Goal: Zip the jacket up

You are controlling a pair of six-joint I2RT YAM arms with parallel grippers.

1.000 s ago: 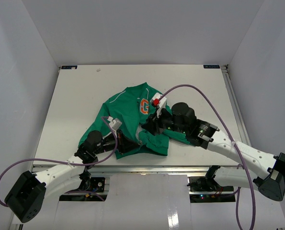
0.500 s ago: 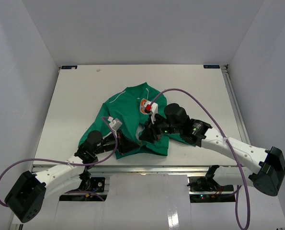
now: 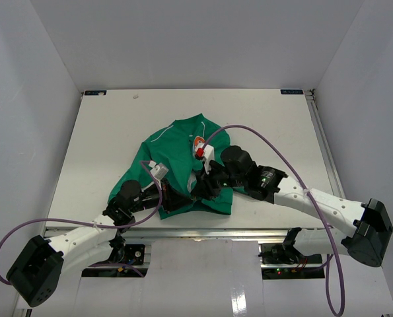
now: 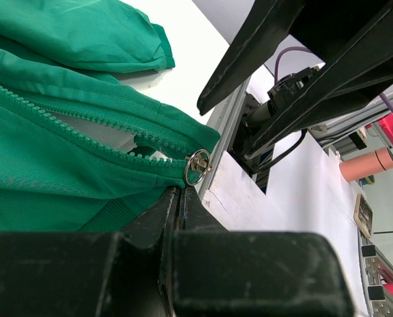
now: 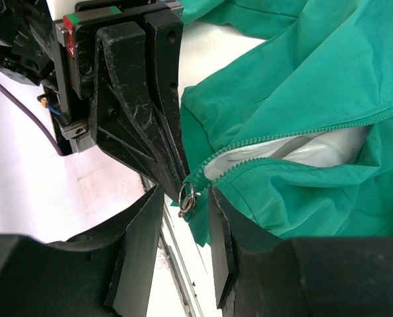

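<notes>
Jacket on surface, near front edge. Left tool clenched on hem below zipper pull. Right tool released, jaws nearing pull. I centre ring, pinch squarely, draw straight along zipper.

**Operator:** How many garments are lying on the table?

**Technician:** One jacket is lying there, beneath both pincers.

**Operator:** How many pincers are showing?

**Technician:** Two are showing: the left pincer and the right pincer. The left arm and the right arm are carrying them, making two arms.

**Operator:** Zipper parts?

**Technician:** One pull ring is hanging just beyond the right pincer's fingers, just above the left pincer's tips. Two tooth rows are running away from it.

**Operator:** Cables?

**Technician:** Two are trailing: the left cable behind the left pincer and the right cable behind the right pincer.
</notes>
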